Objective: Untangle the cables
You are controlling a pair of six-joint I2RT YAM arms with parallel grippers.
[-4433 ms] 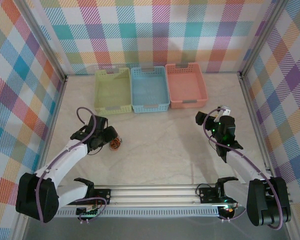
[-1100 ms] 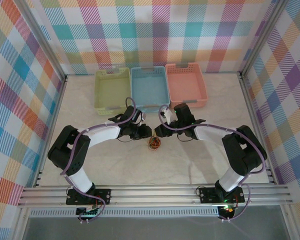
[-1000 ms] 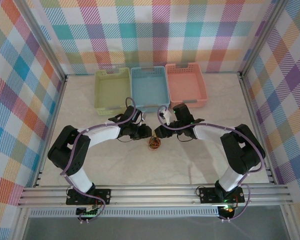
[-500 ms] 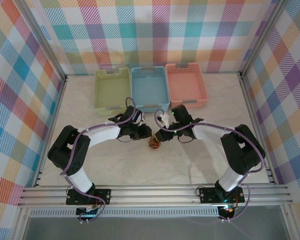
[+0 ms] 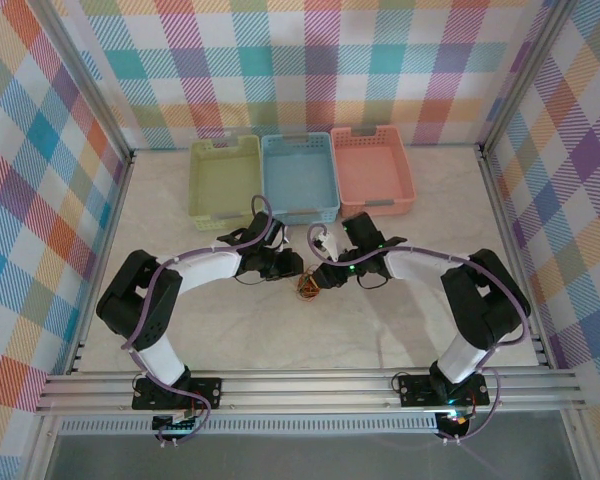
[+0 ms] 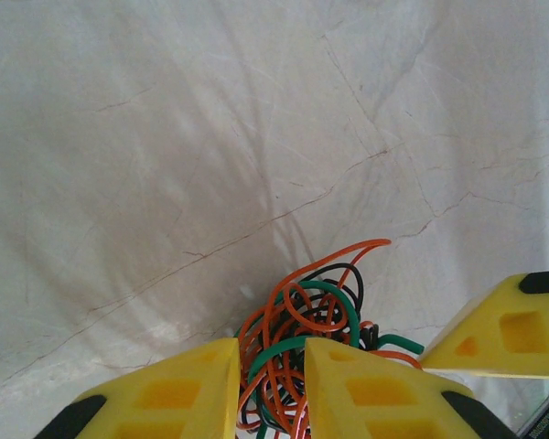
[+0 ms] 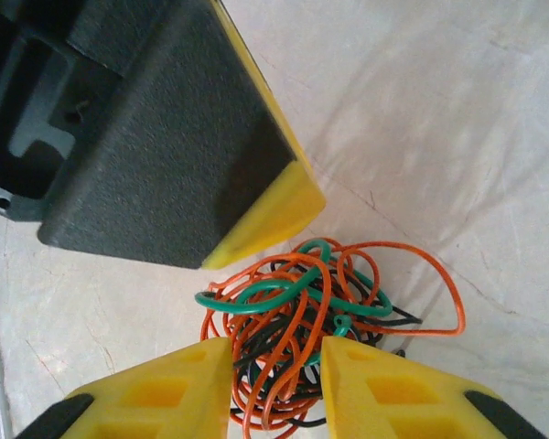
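Low in both wrist views, the cables (image 6: 302, 315) thread the finger gap; left gripper (image 6: 271, 358) pinches them, right gripper (image 7: 276, 358) maybe, unclear.

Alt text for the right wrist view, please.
Tangled orange, green and black cables sit between the right pincer's yellow fingers, over a marbled table. The left pincer's black, yellow-tipped finger reaches in from upper left.
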